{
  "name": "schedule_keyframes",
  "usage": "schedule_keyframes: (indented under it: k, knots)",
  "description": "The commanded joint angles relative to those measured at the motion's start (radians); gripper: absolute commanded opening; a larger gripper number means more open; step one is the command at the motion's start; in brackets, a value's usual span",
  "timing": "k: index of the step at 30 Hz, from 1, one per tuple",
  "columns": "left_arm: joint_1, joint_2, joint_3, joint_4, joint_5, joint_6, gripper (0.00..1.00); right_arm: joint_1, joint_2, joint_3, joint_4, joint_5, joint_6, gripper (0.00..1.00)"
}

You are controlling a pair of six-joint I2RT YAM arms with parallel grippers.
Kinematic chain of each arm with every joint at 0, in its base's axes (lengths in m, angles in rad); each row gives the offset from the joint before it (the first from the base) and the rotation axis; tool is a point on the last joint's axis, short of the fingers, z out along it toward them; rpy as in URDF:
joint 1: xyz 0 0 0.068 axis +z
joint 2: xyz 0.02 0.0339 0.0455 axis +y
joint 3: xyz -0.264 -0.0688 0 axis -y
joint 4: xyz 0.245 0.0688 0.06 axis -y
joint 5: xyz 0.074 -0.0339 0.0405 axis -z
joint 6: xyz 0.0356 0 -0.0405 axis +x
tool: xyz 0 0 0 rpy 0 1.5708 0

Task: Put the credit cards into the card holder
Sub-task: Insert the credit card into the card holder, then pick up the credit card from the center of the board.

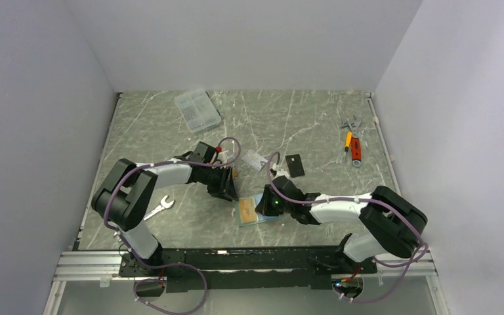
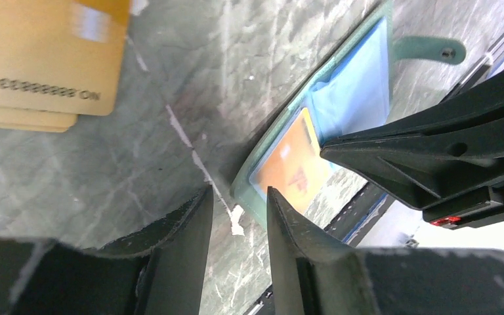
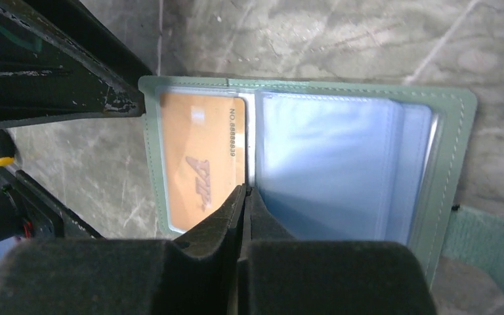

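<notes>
The card holder [image 3: 462,125] is lying open between the grippers, an orange card [image 3: 200,154] already sitting in its sleeve. The right gripper [image 3: 246,191], fingers together, is pressing on the fold, apparently to hold it flat. The left gripper [image 2: 239,197] is hovering alongside, jaws apart and empty.

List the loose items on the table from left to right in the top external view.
Silver wrench, clear plastic compartment box, open grey-green card holder, flat black square piece, orange-handled tools.
</notes>
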Motion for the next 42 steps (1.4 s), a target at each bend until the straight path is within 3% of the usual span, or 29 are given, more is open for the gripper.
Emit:
schedule_keyframes:
  k: [1, 11, 18, 23, 27, 37, 42]
  knots:
    - [-0.049, -0.030, 0.082, -0.072, -0.050, 0.094, 0.41, -0.003, -0.056, -0.017, -0.060, 0.022, 0.004, 0.05]
    - [-0.054, -0.003, 0.331, -0.378, -0.022, 0.359, 0.39, -0.052, -0.156, 0.124, -0.246, 0.048, -0.092, 0.27]
    - [-0.091, -0.095, 0.291, -0.392, 0.048, 0.484, 0.40, -0.137, -0.202, 0.123, -0.380, 0.125, -0.195, 0.46]
    - [-0.293, -0.192, 0.211, -0.357, -0.033, 0.616, 0.43, -0.147, -0.148, 0.096, -0.375, 0.136, -0.188, 0.46]
    - [-0.414, -0.191, 0.185, -0.318, -0.119, 0.686, 0.44, -0.143, -0.197, 0.022, -0.366, 0.142, -0.127, 0.45]
    - [-0.476, -0.138, 0.122, -0.252, -0.242, 0.763, 0.42, -0.036, -0.407, -0.088, -0.450, 0.195, 0.095, 0.42]
    - [-0.535, -0.157, 0.082, -0.185, -0.346, 0.793, 0.42, -0.030, -0.477, -0.079, -0.510, 0.235, 0.118, 0.41]
